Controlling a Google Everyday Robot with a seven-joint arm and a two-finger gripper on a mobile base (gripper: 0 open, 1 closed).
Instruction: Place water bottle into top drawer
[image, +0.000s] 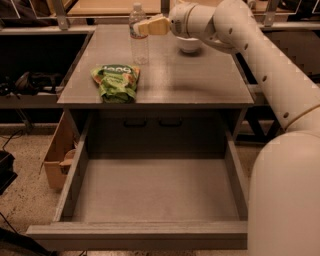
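The water bottle (138, 35), clear with a white cap, stands upright at the back of the grey cabinet top (200, 80). My gripper (145, 27) reaches in from the right, its pale fingertips at the bottle's upper part, touching or just beside it. The top drawer (155, 195) is pulled fully open at the front, its grey floor bare.
A green snack bag (116, 82) lies on the cabinet top's left front. A white bowl (190, 45) sits at the back, partly hidden by my arm (260, 55). A cardboard box (57, 155) stands on the floor to the left. Dark shelving flanks the cabinet.
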